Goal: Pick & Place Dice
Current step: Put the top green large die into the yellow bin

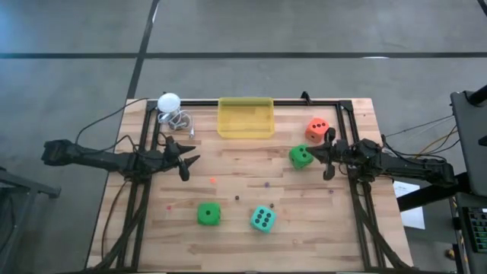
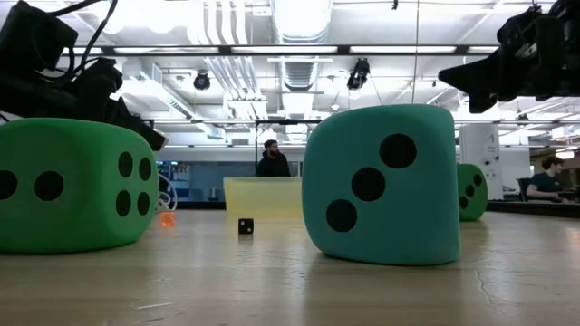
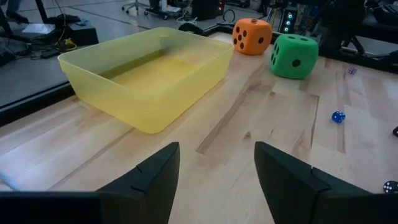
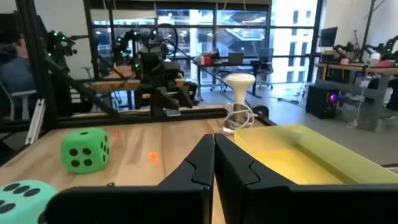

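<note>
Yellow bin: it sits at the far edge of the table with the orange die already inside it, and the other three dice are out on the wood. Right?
Not quite. The yellow bin is empty; the orange die sits on the wood beside it, next to a green die. The high view shows this, and the left wrist view confirms it. The rest is right.

Bare wood lies between the yellow bin (image 1: 245,118) and the near dice; a green die (image 1: 300,157) crowds the right pincer (image 1: 329,154).

Open-plan lab, workstations (image 4: 236,59), exposed ceiling ducts (image 2: 294,27)
</note>
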Motion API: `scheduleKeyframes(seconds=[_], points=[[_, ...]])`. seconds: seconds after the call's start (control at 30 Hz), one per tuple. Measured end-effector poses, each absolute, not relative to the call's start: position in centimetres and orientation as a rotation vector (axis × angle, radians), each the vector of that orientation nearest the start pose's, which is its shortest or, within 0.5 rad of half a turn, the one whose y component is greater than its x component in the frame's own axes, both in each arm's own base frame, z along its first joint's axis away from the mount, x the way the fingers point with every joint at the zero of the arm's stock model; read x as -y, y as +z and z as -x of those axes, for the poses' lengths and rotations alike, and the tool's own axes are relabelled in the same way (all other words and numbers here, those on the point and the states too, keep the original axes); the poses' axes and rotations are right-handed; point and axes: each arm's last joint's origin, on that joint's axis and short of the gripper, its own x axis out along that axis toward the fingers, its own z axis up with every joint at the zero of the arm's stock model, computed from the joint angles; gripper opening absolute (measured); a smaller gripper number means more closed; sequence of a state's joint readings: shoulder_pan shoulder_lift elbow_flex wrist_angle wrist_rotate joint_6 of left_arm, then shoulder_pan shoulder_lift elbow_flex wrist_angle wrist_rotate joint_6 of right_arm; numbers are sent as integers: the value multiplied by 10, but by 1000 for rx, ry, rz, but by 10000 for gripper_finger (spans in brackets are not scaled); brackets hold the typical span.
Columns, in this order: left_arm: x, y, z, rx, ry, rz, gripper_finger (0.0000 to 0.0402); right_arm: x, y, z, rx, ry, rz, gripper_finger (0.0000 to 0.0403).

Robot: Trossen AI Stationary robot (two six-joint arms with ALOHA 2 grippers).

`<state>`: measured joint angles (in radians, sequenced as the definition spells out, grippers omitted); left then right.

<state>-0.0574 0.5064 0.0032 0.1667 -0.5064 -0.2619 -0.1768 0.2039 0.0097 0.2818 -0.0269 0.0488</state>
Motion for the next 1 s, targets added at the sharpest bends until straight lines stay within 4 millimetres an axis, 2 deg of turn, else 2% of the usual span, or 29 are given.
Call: scheduleKeyframes(seconds=[0.33, 0.53, 0.63, 0.73, 0.83, 1.0], points=[[-7, 135, -121, -270, 495, 157, 212, 18, 175, -109, 78, -125, -128, 10], [-7, 135, -121, -270, 495, 159, 212, 18, 171, -112, -35, -109, -84, 54], [-7, 135, -121, -269, 496, 160, 212, 18, 185, -114, -117, -93, -65, 93], [-7, 134, -121, -270, 496, 160, 212, 19, 207, -116, -189, -125, -59, 133], [-7, 134, -121, -270, 495, 160, 212, 22, 234, -119, -213, -211, -135, 165], [-7, 134, -121, -271, 496, 160, 212, 23, 263, -126, -420, -224, -177, 182]])
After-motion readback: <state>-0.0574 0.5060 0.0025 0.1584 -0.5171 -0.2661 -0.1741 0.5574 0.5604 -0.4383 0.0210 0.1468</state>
